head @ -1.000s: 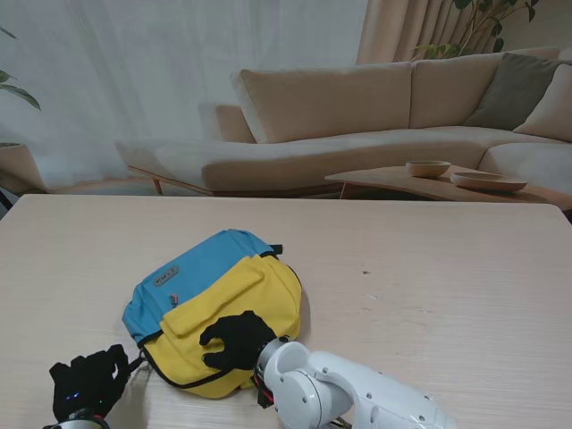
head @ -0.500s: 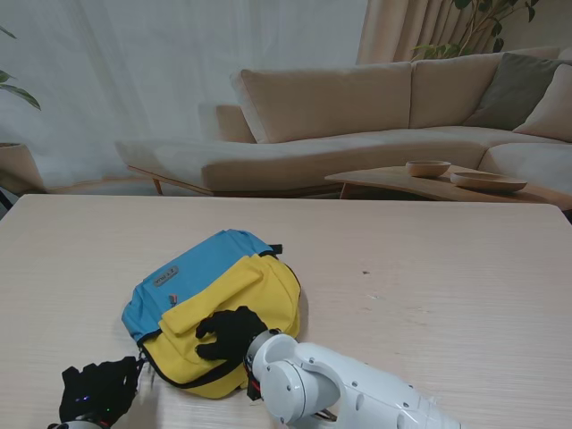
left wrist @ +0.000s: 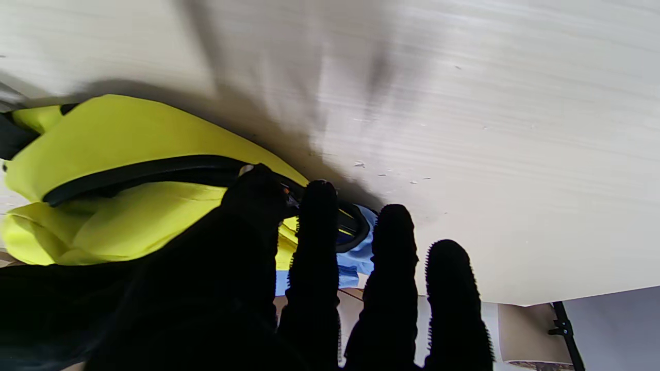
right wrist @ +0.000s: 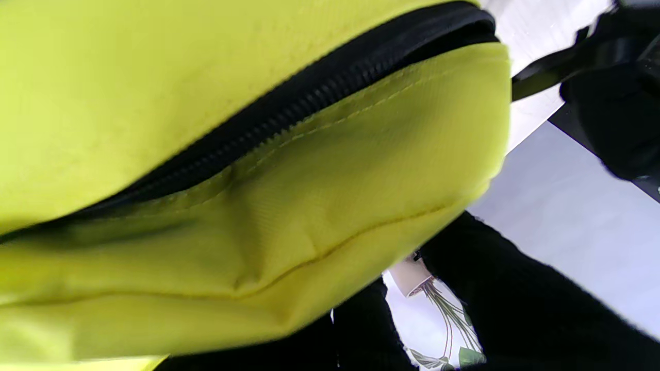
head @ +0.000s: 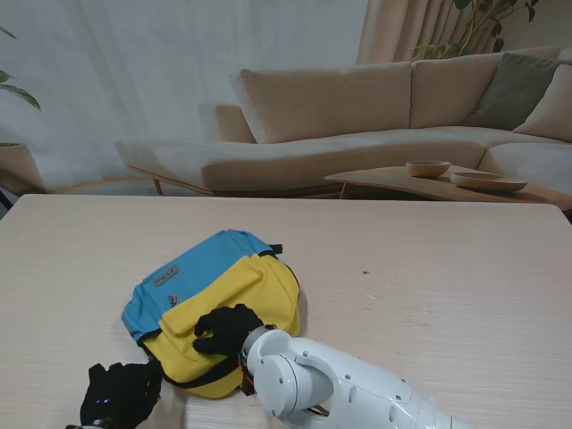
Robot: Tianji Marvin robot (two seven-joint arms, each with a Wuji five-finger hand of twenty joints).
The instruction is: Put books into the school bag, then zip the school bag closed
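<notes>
**A:** Where is the school bag [head: 214,308] from you?

**B:** Lower left of centre in the stand's frame, flat on the table [head: 429,286], blue part toward the upper left, yellow part toward the lower right. My right robot hand [head: 225,331] is pressed on the yellow front, fingers curled into the fabric; it looks clamped on the school bag, pinning it.

**A:** And the other one?

**B:** My left robot hand [head: 121,395] sits at the lower left edge of the frame, just beside the bag's near-left corner. The wrist picture shows my fingertips [left wrist: 317,201] touching the black zipper [left wrist: 154,172] near its end. Whether I have the pull pinched, I cannot tell; my own thumb covers that spot.

**A:** Which way does the zipper run?

**B:** From my left fingertips it curves along the bag's nearer edge toward the right, passing close to my right robot hand. So the left is the nearer one for the pull, and I judge the coming move is a draw along that curve while the right holds the bag down. No books show.
</notes>
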